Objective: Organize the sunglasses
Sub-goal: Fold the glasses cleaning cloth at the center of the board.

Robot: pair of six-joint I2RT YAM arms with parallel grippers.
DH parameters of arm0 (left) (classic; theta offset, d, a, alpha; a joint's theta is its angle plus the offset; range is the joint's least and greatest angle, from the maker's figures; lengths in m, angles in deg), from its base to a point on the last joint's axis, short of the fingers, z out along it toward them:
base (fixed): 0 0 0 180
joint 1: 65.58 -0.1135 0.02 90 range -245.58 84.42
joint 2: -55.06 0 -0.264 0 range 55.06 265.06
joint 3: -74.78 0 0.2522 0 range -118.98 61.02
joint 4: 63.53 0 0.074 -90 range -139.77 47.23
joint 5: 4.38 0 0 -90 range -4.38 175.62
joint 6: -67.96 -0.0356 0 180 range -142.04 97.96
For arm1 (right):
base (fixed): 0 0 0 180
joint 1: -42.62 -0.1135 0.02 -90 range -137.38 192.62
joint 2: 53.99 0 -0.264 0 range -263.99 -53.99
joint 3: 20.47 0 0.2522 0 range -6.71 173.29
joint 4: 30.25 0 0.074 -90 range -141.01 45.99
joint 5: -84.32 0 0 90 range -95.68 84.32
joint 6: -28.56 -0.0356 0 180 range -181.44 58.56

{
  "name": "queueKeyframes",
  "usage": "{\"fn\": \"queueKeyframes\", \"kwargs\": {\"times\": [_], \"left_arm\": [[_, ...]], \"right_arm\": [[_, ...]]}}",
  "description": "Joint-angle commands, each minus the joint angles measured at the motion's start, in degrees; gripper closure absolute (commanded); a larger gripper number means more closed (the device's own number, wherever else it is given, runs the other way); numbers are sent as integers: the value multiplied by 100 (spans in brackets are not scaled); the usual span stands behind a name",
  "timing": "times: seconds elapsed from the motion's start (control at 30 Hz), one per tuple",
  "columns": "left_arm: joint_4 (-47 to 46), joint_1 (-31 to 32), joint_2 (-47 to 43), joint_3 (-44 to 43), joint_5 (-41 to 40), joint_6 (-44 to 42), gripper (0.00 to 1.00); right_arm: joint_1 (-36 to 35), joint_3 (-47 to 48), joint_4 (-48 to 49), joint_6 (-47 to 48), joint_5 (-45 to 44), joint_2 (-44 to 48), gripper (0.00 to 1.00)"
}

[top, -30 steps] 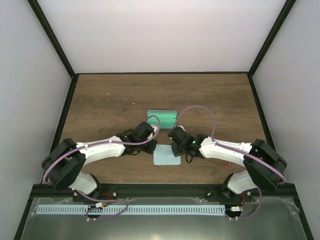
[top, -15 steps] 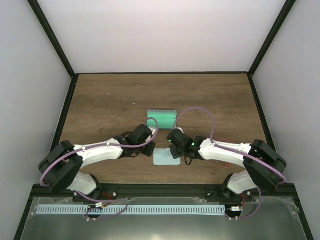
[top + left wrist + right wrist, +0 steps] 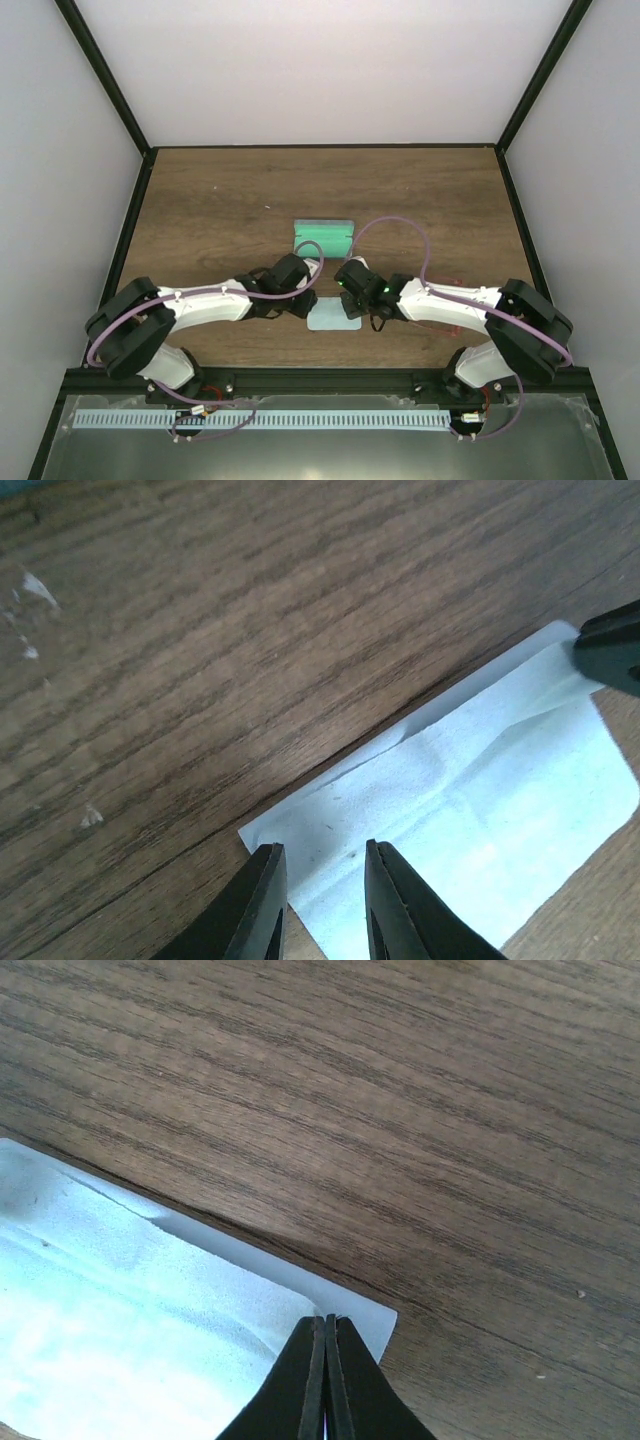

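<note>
The pale blue cloth [image 3: 330, 318] lies folded on the wood between my two grippers, just in front of the open case [image 3: 325, 235] with its green inside. My left gripper [image 3: 322, 852] hovers over the cloth's left corner [image 3: 300, 830], jaws slightly apart, nothing between them. My right gripper [image 3: 325, 1318] is shut on the upper layer of the cloth [image 3: 150, 1300] at its right corner; its dark fingertip [image 3: 612, 645] also shows in the left wrist view. Of the sunglasses I make out only a thin red trace [image 3: 440, 325] under my right forearm.
Dark wooden table [image 3: 220, 210] enclosed by white walls and a black frame. Both arms [image 3: 200, 305] [image 3: 450, 305] reach inward across the near part of the table. A metal trough [image 3: 320, 440] runs along the near edge.
My left jaws have parted and let go of the cloth's corner. Both grippers have come a little nearer to me, and the cloth now lies shorter, folded over.
</note>
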Motion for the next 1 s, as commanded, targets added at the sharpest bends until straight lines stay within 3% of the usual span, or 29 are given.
{"fn": "queueKeyframes", "kwargs": {"times": [0.0, 0.27, 0.5, 0.97], "left_arm": [[-137, 47, 322, -75, 20, -25, 75], [-94, 51, 483, -149, -313, -34, 77], [-140, 52, 523, -164, -263, -47, 95], [-178, 52, 205, -123, -344, -37, 96]], "right_arm": [[-60, -13, 94, -78, -141, -56, 99], [-56, -32, 128, -79, -129, -60, 99], [-57, -52, 146, -72, -120, -56, 99], [-58, 7, 102, -74, -156, -10, 99]]}}
